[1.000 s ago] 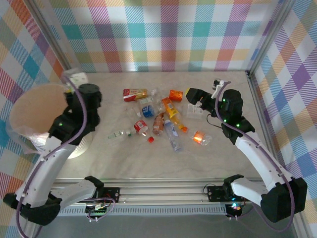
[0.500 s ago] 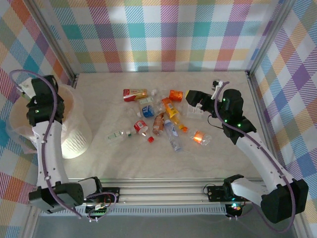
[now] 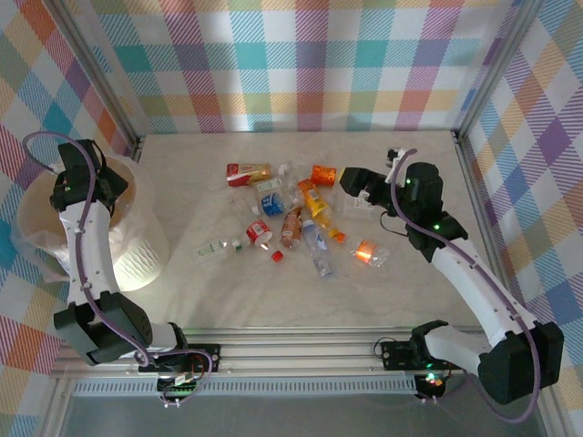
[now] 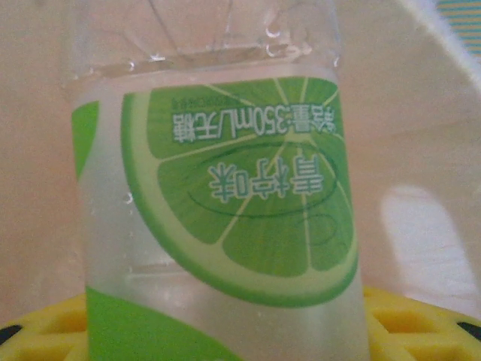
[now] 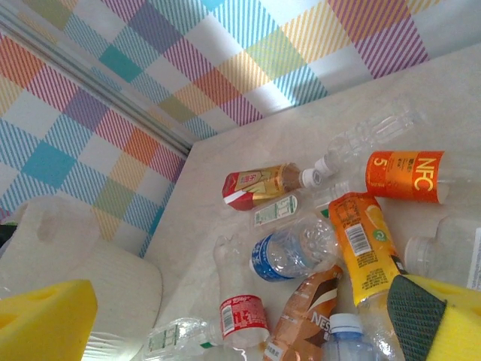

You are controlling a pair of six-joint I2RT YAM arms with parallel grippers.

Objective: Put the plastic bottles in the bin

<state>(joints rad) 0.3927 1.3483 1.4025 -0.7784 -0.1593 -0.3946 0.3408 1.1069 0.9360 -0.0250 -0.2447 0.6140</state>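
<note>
Plastic bottles [image 3: 291, 218], small, clear or orange with coloured labels, lie heaped on the pale table [image 3: 410, 291] below and ahead of the right claw [image 3: 355, 182], whose yellow fingers [image 5: 45, 320] are spread wide. The left claw [image 3: 96, 177] pinches a clear lime-labelled plastic bottle [image 4: 225, 210] above the large round peach-cream bin [image 3: 137, 255].

Glossy clear plastic bottles [image 3: 318, 252] lie on a matt, smooth tabletop [image 3: 410, 305].

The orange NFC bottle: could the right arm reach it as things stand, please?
Probably yes: the orange NFC bottle lies uncovered, with nothing on top, close beside the right arm's open fingers.
</note>
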